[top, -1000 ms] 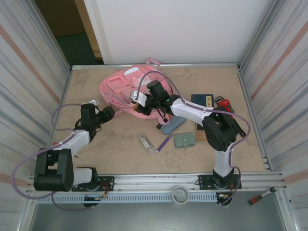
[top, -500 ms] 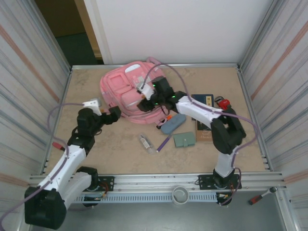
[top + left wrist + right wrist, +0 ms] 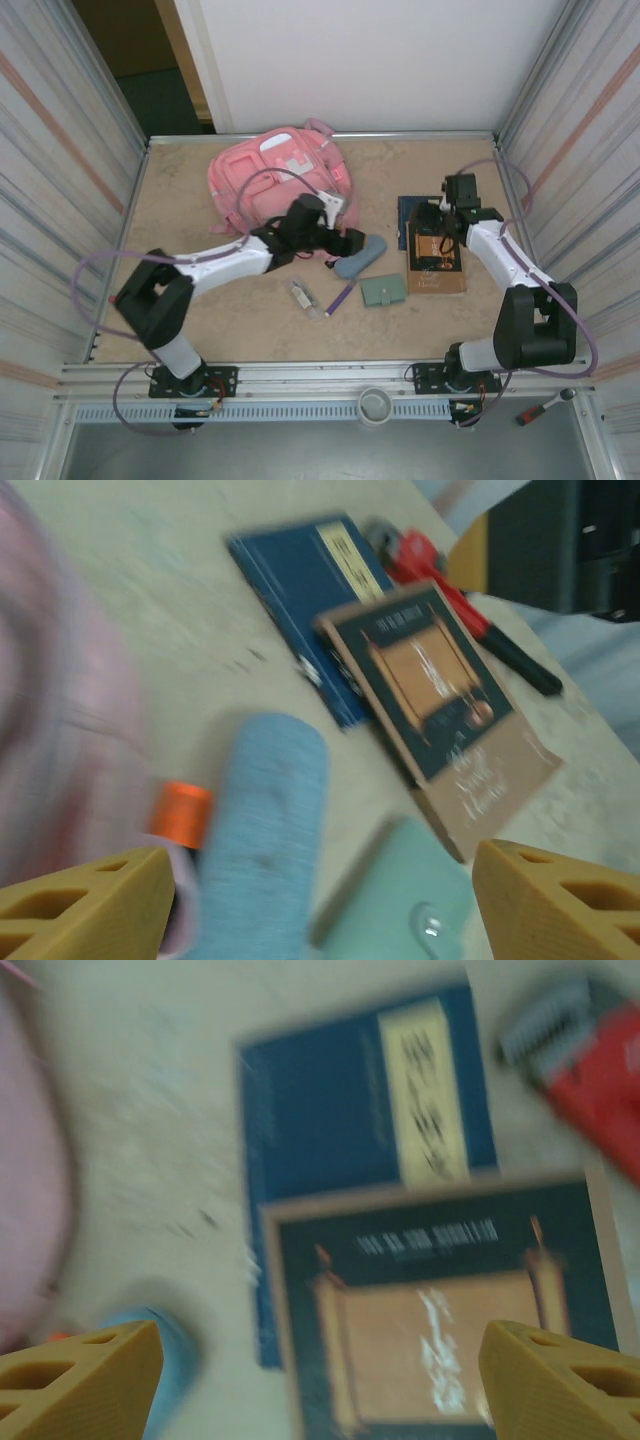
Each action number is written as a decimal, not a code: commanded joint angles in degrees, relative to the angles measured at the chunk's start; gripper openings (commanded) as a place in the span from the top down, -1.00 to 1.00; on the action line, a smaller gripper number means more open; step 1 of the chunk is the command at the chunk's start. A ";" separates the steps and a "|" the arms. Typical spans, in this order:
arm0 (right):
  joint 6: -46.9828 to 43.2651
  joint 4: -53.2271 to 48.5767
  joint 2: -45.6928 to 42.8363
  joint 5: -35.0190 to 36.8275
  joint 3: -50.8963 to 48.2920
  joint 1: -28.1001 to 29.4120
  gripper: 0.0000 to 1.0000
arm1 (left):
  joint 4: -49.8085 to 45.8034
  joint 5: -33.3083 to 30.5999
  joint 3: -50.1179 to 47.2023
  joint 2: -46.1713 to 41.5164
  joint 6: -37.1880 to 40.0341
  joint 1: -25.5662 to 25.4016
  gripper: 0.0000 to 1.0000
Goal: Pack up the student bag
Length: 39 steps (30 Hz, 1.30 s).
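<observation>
Pale marbled surface [image 3: 200, 300] floored the walled cell. The student bag [image 3: 270, 180] lay flat on its far side, left of the middle, with its front pockets facing up. I had the left arm stretched along the side of the bag nearest the arm bases, and the left hand [image 3: 322, 905] sat just off the bag's near right corner. Through that wrist camera the yellow fingertips [image 3: 85, 900] stood far apart at the two lower corners with nothing between them, so the hand was spread and empty.

Farther from the bag, toward the arm bases, lay a small clear item [image 3: 300, 294] and, just right of it, a purple pen [image 3: 340, 297]. A grey-blue pouch [image 3: 360, 256] rested just beside the bag's near right corner. A small orange item [image 3: 180, 813], too blurred for me to name, was tucked between bag and pouch. Beyond the pouch from the bag lay a green wallet [image 3: 383, 290].

Well to the right of the bag, apart from it, lay a blue book [image 3: 408, 210] with a brown book [image 3: 435, 275] overlapping its near part. The right hand [image 3: 320, 1380] hung over those books, its fingers wide apart and holding nothing. Farthest from the bag, a red-handled tool [image 3: 585, 1080] lay by the books' right side.
</observation>
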 commanded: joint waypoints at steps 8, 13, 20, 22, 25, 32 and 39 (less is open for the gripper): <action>8.26 2.78 -7.55 2.29 -12.10 -9.72 -0.67 | -5.81 9.17 25.08 24.29 -10.62 -7.91 -0.44; 9.11 4.14 -6.23 -2.63 -12.84 -12.56 -0.65 | -9.51 7.60 30.43 29.01 -8.28 -7.51 -0.36; 5.34 2.19 -8.81 6.35 -10.20 -3.03 -0.63 | -12.34 -12.41 17.93 11.43 23.65 -4.91 -0.43; 5.03 1.88 -8.33 6.62 -9.41 -1.39 -0.62 | -16.06 -13.44 15.80 8.49 27.49 -1.13 -0.45; 4.51 1.75 -7.12 6.94 -8.62 -0.08 -0.61 | -21.08 -9.12 14.40 7.15 26.83 5.53 -0.43; 3.91 1.88 -5.53 6.97 -8.22 1.02 -0.58 | -27.37 1.54 13.02 4.99 30.33 13.32 -0.21; 3.58 2.19 -4.84 6.79 -8.12 1.25 -0.57 | -30.92 9.88 14.01 6.96 32.18 16.61 -0.15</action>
